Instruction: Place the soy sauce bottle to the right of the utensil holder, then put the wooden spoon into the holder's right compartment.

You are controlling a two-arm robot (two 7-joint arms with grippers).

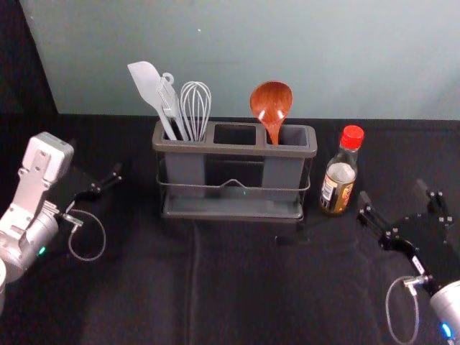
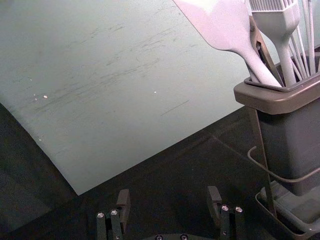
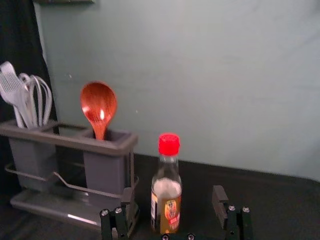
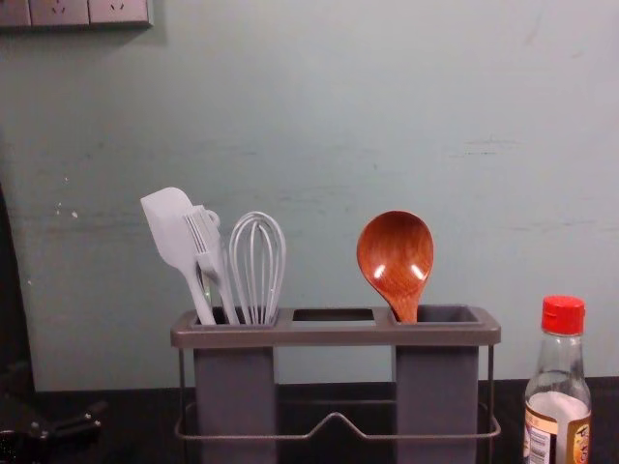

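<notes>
The bottle [image 1: 338, 183] stands right of the holder [image 1: 233, 149], the spoon [image 1: 272, 100] in its right compartment [image 1: 282, 172] (all done, I judge); left gripper [image 2: 168, 194] left of the holder, right gripper [image 3: 173, 194] near the bottle, fingers wide on both.

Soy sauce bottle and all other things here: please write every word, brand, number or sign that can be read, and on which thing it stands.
Soy sauce bottle: its label carries a barcode and print too small to read.
Right gripper: a small white sticker, no letters readable.
No word, brand or number can be read.
</notes>
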